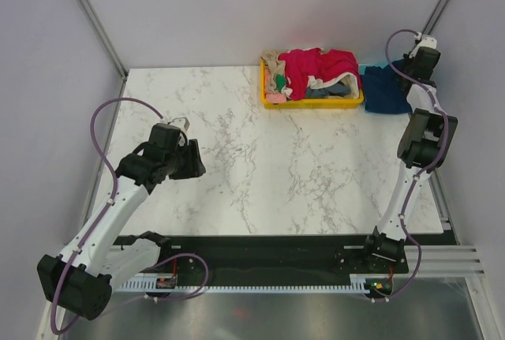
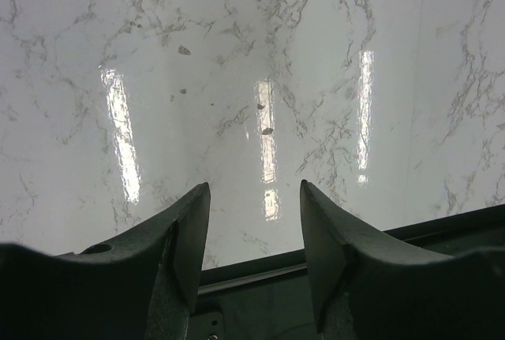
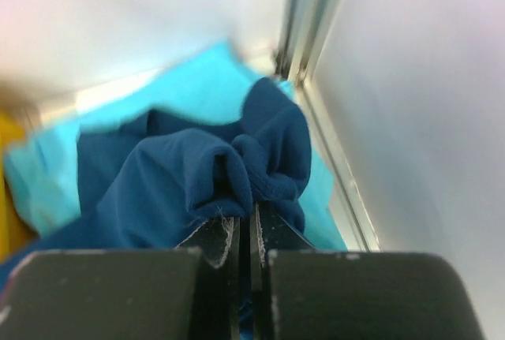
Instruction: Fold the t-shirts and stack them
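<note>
One navy t-shirt (image 3: 173, 182), bunched just beside the yellow tray (image 1: 312, 104), is pinched in the right gripper (image 3: 246, 226) (jaws clamped). Likely the putting-down step; next, let go of it there beside the tray.

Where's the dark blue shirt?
Top view: the navy t-shirt lies at the far right table corner, beside the yellow tray, atop a teal t-shirt, pinched by the right gripper.
</note>
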Robot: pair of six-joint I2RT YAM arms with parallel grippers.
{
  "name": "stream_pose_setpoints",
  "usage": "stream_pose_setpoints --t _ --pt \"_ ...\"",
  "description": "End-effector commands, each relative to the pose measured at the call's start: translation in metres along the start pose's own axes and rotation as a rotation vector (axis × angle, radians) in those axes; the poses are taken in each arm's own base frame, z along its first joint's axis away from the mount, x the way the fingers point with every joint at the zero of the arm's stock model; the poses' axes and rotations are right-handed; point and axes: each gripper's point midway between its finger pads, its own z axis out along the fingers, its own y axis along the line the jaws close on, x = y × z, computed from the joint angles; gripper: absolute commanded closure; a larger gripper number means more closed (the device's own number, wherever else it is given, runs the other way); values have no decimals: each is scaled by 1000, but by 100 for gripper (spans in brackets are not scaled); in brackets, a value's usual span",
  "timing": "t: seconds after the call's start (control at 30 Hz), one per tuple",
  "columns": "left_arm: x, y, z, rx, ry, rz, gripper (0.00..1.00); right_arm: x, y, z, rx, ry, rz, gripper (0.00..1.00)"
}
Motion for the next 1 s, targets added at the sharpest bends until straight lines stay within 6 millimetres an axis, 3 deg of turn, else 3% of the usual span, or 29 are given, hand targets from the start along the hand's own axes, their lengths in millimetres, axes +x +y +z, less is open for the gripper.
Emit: stream_pose_setpoints --t 0.0,0.1,0.13,0.17,0.2,0.23,0.27,0.33,0.4,0.5,0.53,0.6,0.63,0.67,0.73,0.83,0.93,0.97 --pt "-7 0 1 -6 -34 6 44 -57 -18 9 -20 -225 202 100" --pt "-7 0 0 -5 -37 6 44 -48 -25 23 -46 -241 276 100" --pt "-7 0 0 -5 -37 6 43 -33 -25 32 -48 -210 313 93" --pt "-9 3 1 -26 -46 6 44 -33 -28 35 -41 -209 324 85" --pt "-9 4 1 -29 -47 6 44 -27 -30 38 -35 -197 337 73" --pt "-9 4 1 -29 -47 4 44 -20 -32 40 -27 -177 366 54" --pt "-10 4 0 -28 -50 5 44 -18 -41 41 0 -171 382 26" --pt "-9 4 0 -28 -50 5 44 -18 -47 39 13 -162 403 14" --pt "-9 4 0 -27 -50 5 44 -25 -60 33 43 -171 413 10" --pt "-10 3 0 -23 -50 4 43 -56 -74 13 65 -220 420 3" --pt "-9 4 1 -25 -46 5 44 -75 -73 0 64 -247 416 2" --pt "-9 3 0 -21 -46 6 44 -84 -74 -11 62 -257 419 2" --pt "-9 3 0 -20 -47 6 44 -104 -72 -26 42 -290 418 2" --pt "-9 3 0 -21 -49 6 44 -95 -66 -28 33 -269 424 2" --pt "-10 3 -1 -23 -55 5 44 -103 -59 -42 17 -271 432 2" --pt "-10 3 -1 -23 -55 3 44 -84 -46 -51 18 -198 432 2" --pt "-10 3 -2 -21 -56 5 44 -56 -23 -53 -11 -111 427 2" --pt "-11 3 -2 -20 -58 5 44 -47 -6 -53 -36 -80 417 2"
